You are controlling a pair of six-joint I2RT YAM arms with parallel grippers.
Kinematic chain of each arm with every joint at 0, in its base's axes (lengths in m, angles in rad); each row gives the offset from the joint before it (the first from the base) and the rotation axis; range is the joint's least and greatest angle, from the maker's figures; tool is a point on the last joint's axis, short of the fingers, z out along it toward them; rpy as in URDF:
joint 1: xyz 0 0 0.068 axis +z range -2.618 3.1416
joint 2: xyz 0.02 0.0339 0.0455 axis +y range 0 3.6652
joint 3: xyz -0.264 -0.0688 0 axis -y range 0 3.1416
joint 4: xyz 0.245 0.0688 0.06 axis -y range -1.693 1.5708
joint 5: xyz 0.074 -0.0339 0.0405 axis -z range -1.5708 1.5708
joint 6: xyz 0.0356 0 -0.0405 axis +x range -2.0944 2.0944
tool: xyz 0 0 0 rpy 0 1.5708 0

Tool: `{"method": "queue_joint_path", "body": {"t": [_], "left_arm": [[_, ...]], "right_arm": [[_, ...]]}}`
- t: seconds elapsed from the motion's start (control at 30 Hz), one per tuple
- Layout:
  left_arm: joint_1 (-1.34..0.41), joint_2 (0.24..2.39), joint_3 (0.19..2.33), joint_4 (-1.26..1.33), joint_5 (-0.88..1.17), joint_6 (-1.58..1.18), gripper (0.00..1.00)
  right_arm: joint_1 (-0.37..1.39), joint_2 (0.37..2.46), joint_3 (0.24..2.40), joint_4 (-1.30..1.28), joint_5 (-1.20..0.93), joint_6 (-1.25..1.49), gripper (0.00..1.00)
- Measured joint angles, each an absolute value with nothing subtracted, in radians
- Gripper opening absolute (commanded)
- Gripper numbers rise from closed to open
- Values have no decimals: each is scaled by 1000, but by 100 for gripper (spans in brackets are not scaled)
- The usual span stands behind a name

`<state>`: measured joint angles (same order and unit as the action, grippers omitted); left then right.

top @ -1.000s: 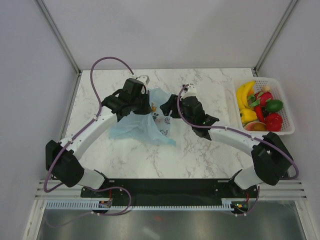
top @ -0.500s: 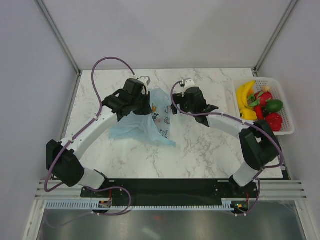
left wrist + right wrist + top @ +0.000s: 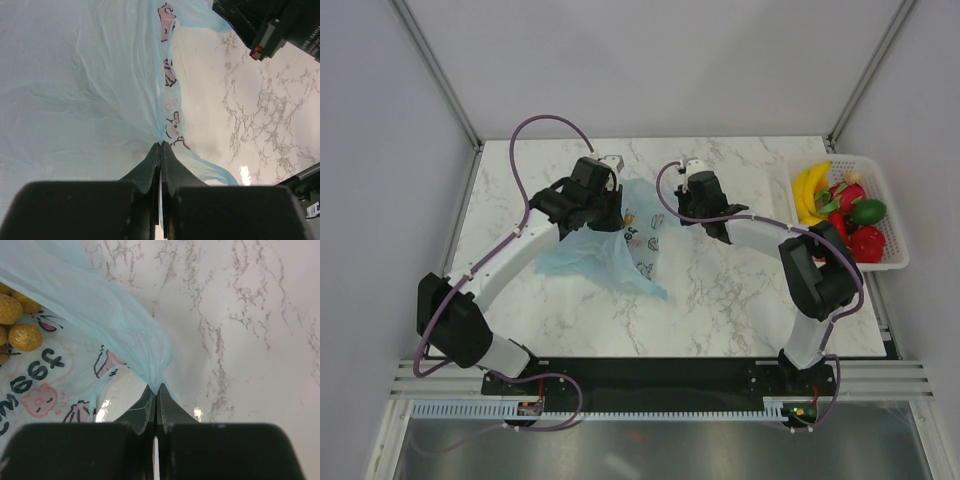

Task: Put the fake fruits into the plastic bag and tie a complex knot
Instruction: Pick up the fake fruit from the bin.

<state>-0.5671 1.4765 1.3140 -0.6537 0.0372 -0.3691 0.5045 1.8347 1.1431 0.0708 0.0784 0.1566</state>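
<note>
Light-blue film, thin and see-through: the plastic bag (image 3: 605, 255) lies crumpled near the middle of the marble table (image 3: 740, 300), between the two arms. Left gripper (image 3: 161, 146): fingers pressed flat together, a fold of the bag's film nipped at the very tips, the rest of the bag spreading away ahead of them. Right gripper (image 3: 156, 387): likewise closed to a slit, holding a peak of the blue edge on the bag's right side, the film rising to the tips like a small tent. Each arm has one side, and the line between the two pinches runs roughly left to right across the table, the bag's body trailing toward the near edge. Tan round cluster (image 3: 20, 322) shows beside the doodled white panel (image 3: 45, 385), seemingly inside the bag; whether film covers it I cannot tell. Other fake fruits (image 3: 848, 215), yellow bananas (image 3: 808, 190) with red and green pieces, sit in the white mesh basket (image 3: 865, 265) at the table's right edge, well apart from the bag. Judgement: loading barely begun, knot not started. The next move likely turns on that left-to-right line: drawing the pinches apart along it should open the mouth. The right arm is nearer the basket for fetching, but its fingers are taken up with the bag
</note>
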Motion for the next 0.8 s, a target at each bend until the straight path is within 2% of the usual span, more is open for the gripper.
{"method": "queue_joint_path", "body": {"t": [0.33,0.37,0.4,0.47,0.5,0.57,0.8], "left_arm": [[-580,1513,1366,-656,64,-368,2],[-586,1518,1373,-656,65,-368,2],[-593,1524,1381,-656,66,-368,2],[-606,1535,1394,-655,73,-368,2],[-610,1539,1398,-655,77,-368,2],[-616,1547,1404,-655,83,-368,2],[-617,1559,1418,-656,85,-368,2]], "right_arm": [[459,1591,1015,23,96,183,0],[452,1574,1011,19,99,185,4],[447,1559,1010,10,99,187,16],[438,1542,1008,-4,100,194,58],[433,1537,1008,-13,101,200,63],[425,1530,1008,-37,110,198,67],[313,1433,1008,-154,122,234,68]]}}
